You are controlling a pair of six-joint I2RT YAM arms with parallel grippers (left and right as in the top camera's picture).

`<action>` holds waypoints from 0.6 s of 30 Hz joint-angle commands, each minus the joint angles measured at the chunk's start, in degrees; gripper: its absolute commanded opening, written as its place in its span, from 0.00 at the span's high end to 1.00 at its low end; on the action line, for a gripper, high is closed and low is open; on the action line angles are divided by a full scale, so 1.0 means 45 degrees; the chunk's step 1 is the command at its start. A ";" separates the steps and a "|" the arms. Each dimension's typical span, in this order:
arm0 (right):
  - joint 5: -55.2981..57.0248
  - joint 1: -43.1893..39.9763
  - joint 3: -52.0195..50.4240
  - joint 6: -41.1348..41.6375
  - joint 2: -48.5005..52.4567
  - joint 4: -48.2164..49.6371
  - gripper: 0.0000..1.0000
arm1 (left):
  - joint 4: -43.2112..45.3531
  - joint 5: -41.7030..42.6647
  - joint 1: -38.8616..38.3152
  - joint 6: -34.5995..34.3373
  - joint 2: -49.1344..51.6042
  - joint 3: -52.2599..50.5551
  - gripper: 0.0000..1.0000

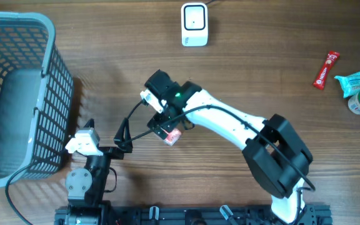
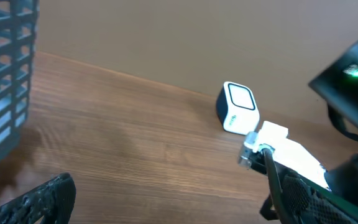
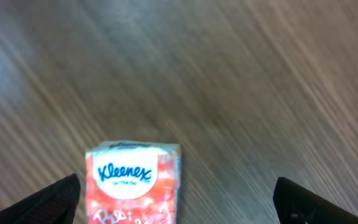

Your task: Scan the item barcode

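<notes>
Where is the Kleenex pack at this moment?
In the overhead view the Kleenex pack sits near the table's middle, under the right claw; the right wrist view shows it between that claw's open fingers, untouched.

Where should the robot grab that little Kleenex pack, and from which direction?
Probably across its width, pinching the two side edges that face the fingers, coming straight down. The Kleenex pack seems to lie flat on the table, label up, so only its sides give opposing faces. The open right gripper straddles it, though the pack sits nearer one finger.
</notes>
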 commanded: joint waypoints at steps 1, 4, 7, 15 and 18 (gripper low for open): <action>0.2725 -0.0427 0.0151 0.3614 -0.0350 0.0131 0.00 | -0.0039 -0.1122 0.0330 -0.0335 -0.0257 -0.0078 0.00; 0.1477 -0.0117 0.0151 0.3832 -0.0350 0.0656 0.00 | -0.0039 -0.1122 0.0330 -0.0335 -0.0257 -0.0078 0.00; 0.1161 0.0316 0.0151 0.3818 -0.0350 0.1375 0.00 | -0.0039 -0.1122 0.0330 -0.0335 -0.0257 -0.0078 0.00; 0.1093 0.1078 0.0151 0.3827 -0.0063 0.2841 0.00 | -0.0039 -0.1122 0.0330 -0.0335 -0.0257 -0.0078 0.00; 0.0908 0.1491 0.0151 0.3934 -0.0063 0.3410 0.00 | -0.0039 -0.1122 0.0330 -0.0335 -0.0257 -0.0078 0.00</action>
